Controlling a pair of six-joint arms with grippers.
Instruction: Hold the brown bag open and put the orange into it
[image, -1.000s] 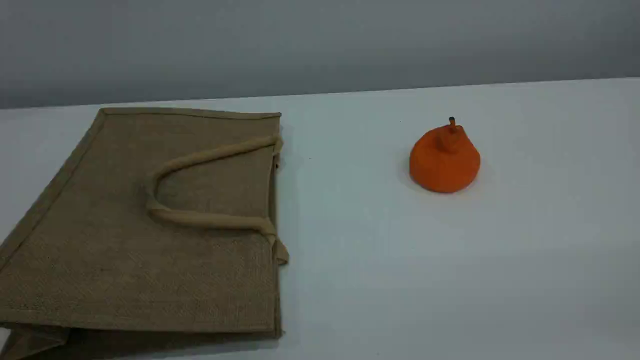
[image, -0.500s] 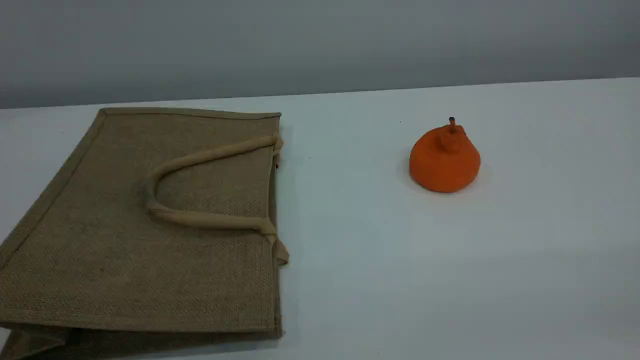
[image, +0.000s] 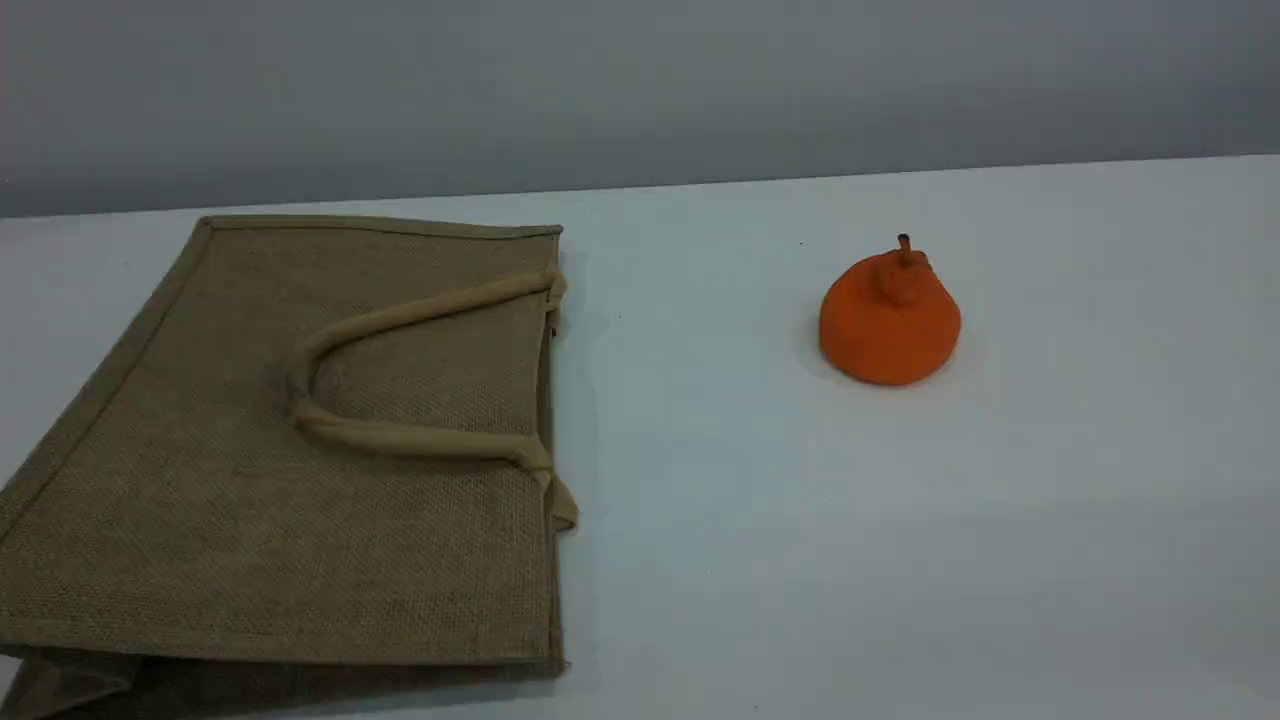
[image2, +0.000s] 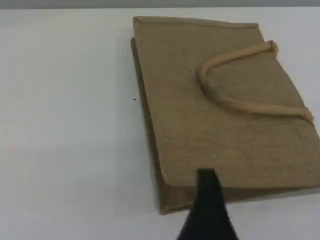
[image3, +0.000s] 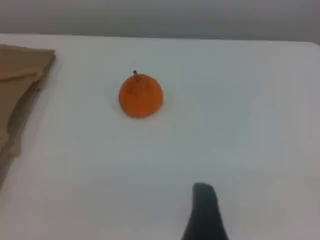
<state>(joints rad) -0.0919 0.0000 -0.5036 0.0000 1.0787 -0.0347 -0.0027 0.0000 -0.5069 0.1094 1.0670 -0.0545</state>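
Note:
The brown bag (image: 200, 520) lies flat and closed on the left of the table, its mouth edge toward the middle. One beige handle (image: 400, 437) is folded back over its face. The orange (image: 888, 325) stands upright on the right, well apart from the bag. Neither arm shows in the scene view. In the left wrist view one dark fingertip (image2: 207, 182) hangs above the near edge of the bag (image2: 200, 135). In the right wrist view the other arm's fingertip (image3: 202, 197) hovers over bare table, short of the orange (image3: 141, 96). Nothing is held by either gripper.
The white table (image: 760, 560) is bare between the bag and the orange. Its far edge meets a grey wall (image: 640, 90). The bag's lower left corner runs off the scene view. A corner of the bag (image3: 20, 70) shows at the left of the right wrist view.

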